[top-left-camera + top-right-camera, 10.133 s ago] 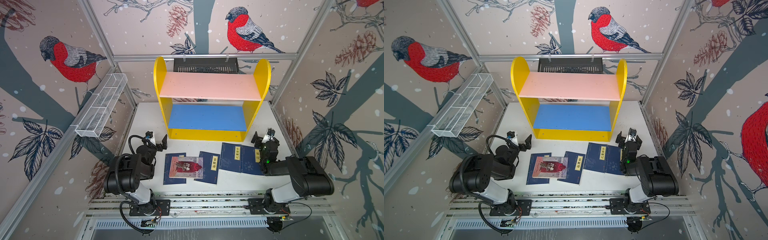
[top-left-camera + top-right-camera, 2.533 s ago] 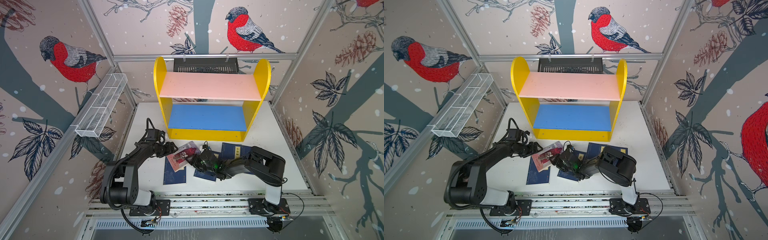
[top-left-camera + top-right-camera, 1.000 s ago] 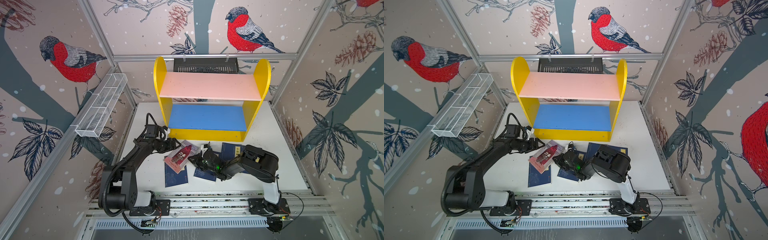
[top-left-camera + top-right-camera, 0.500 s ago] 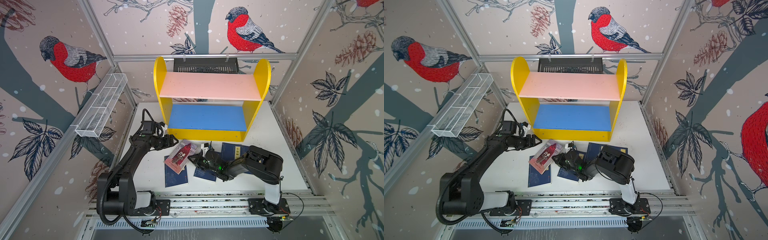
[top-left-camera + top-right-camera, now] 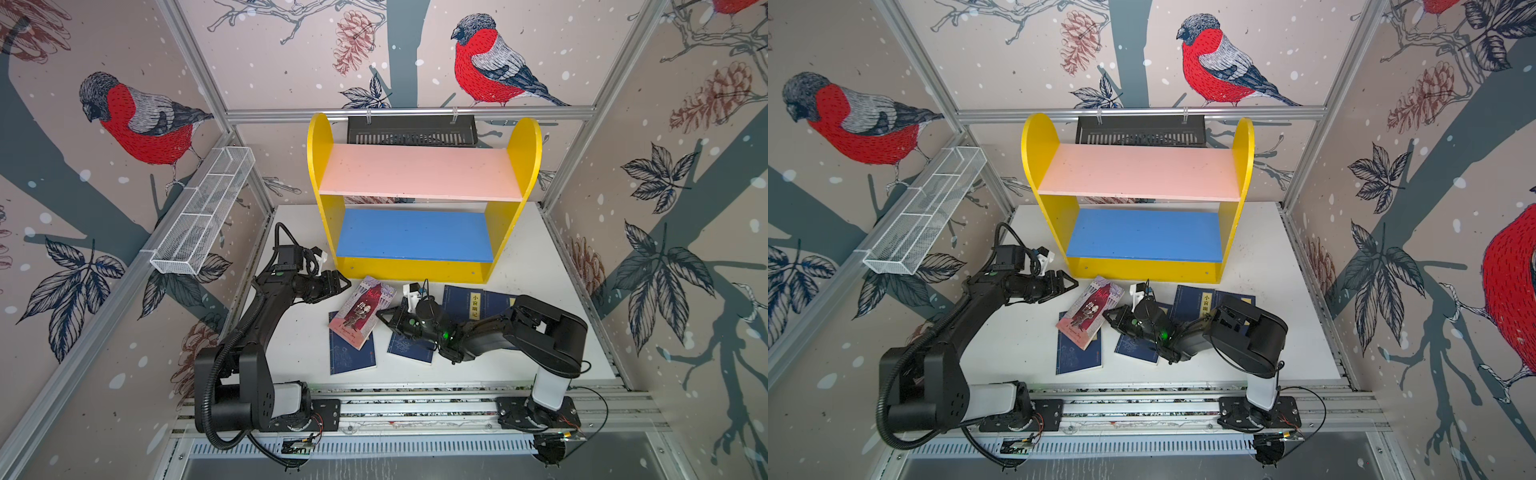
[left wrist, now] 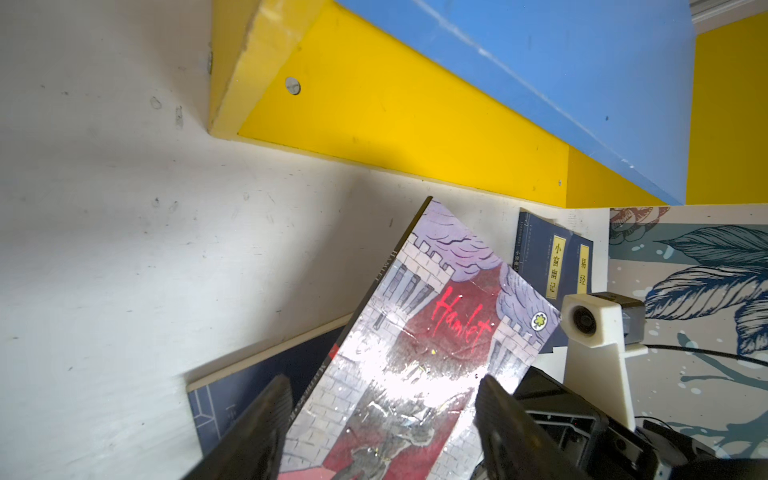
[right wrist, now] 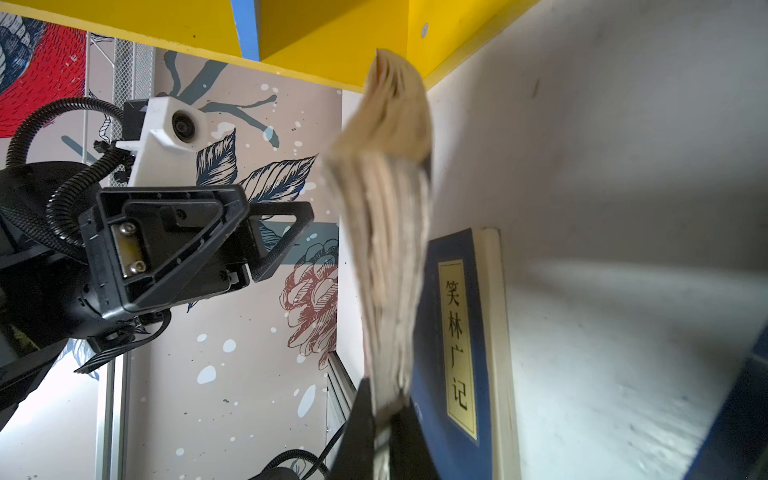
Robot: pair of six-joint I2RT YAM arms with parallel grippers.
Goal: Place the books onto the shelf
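Top views: shelf [image 5: 411,270] at the back of the white table [image 5: 291,340], with yellow sides, pink upper board [image 5: 419,172] and blue lower board [image 5: 415,235]; all five books are in front of it.
Illustrated book [image 5: 361,311]: grey-and-red cover, title "Hamlet" readable in the left wrist view [image 6: 436,353]. It is raised and tilted, upper end toward the shelf's front board, lower end over the left navy book [image 5: 351,353].
Right gripper [image 5: 380,316]: reaches across the middle, clamped tight on the illustrated book's page edge. The pinch shows close up in the right wrist view [image 7: 382,415].
Left gripper [image 5: 345,284]: jaws wide, holding nothing, just beside the illustrated book's upper corner and apart from it. In the left wrist view its fingers [image 6: 266,419] frame the cover.
Left navy book: flat on the table, partly beneath the illustrated book; whether they touch cannot be told.
Middle navy book [image 5: 409,351]: flat on the table, beneath the right gripper.
Right navy books [image 5: 461,301]: two side by side near the shelf's front, with yellow labels, partly hidden by the right arm.
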